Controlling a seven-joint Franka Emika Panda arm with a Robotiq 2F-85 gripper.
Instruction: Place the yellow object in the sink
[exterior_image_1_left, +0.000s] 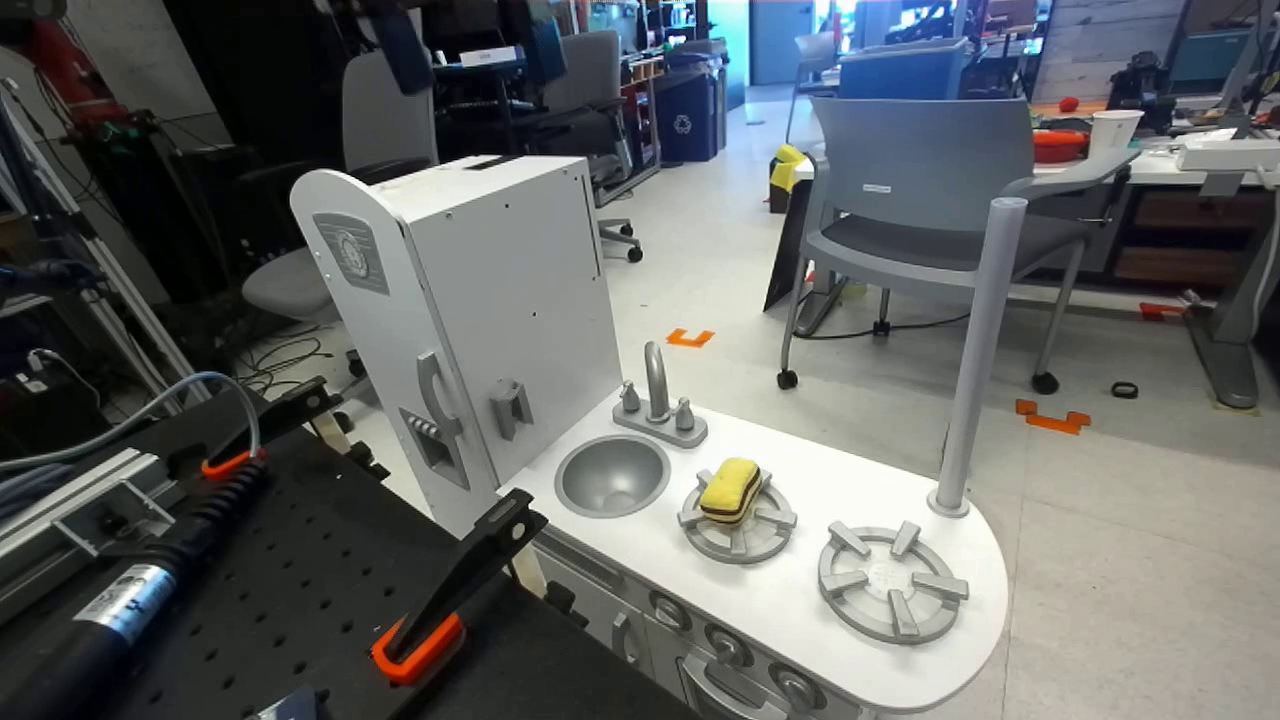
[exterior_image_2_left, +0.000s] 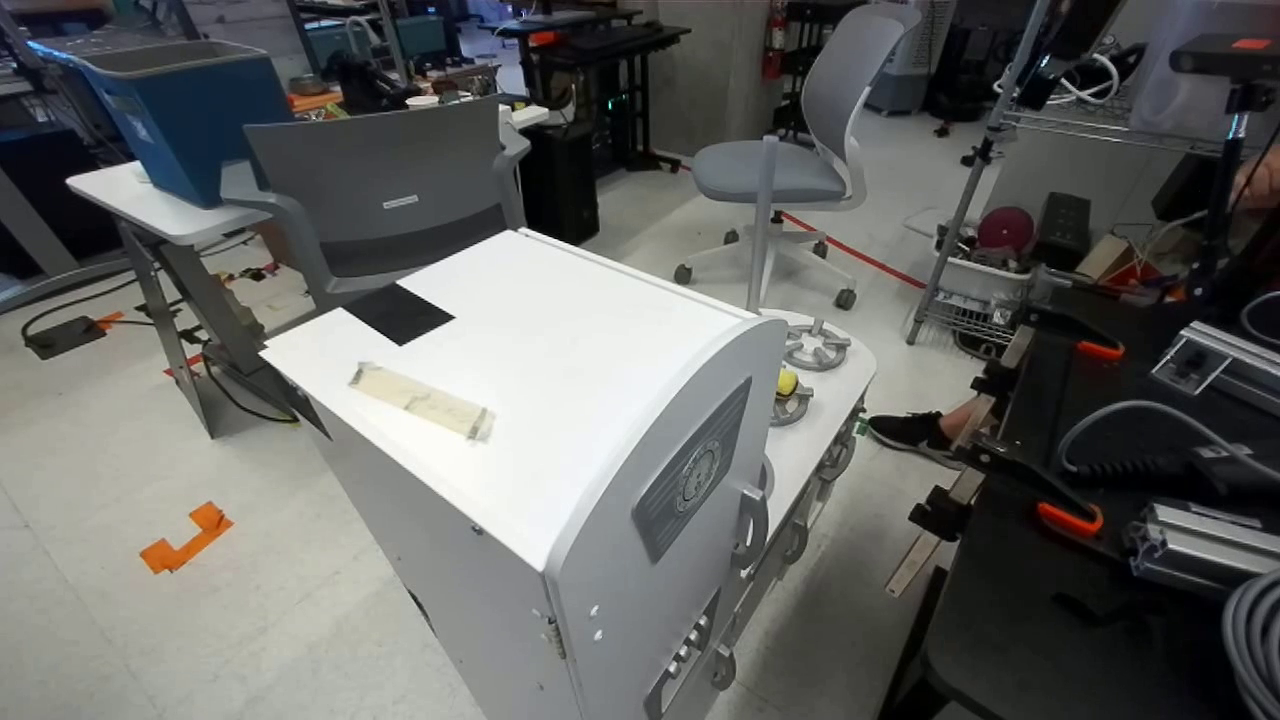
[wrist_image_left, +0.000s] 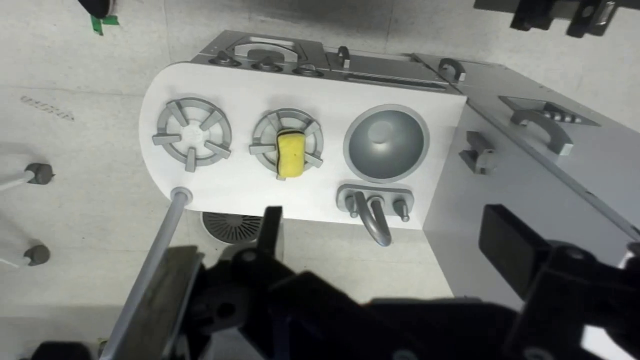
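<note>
The yellow object (wrist_image_left: 290, 154), a sponge-like block with a dark stripe along its side, lies on the middle stove burner (wrist_image_left: 260, 129) of a white toy kitchen. It also shows in both exterior views (exterior_image_1_left: 731, 490) (exterior_image_2_left: 787, 382), partly hidden by the tall cabinet in the latter. The round grey sink (wrist_image_left: 386, 155) is beside that burner and holds nothing; it also shows in an exterior view (exterior_image_1_left: 612, 480). My gripper (wrist_image_left: 382, 220) is open and empty in the wrist view, high above the kitchen, with its fingers wide apart. I cannot clearly make out the gripper in the exterior views.
A grey faucet (wrist_image_left: 372, 220) rises behind the sink. A tall white cabinet (exterior_image_1_left: 515, 300) stands at the sink's side. A grey post (exterior_image_1_left: 985, 350) rises near the far burner (exterior_image_1_left: 890, 585). A black table (exterior_image_1_left: 330, 600) with orange-handled clamps (exterior_image_1_left: 420, 650) faces the kitchen front.
</note>
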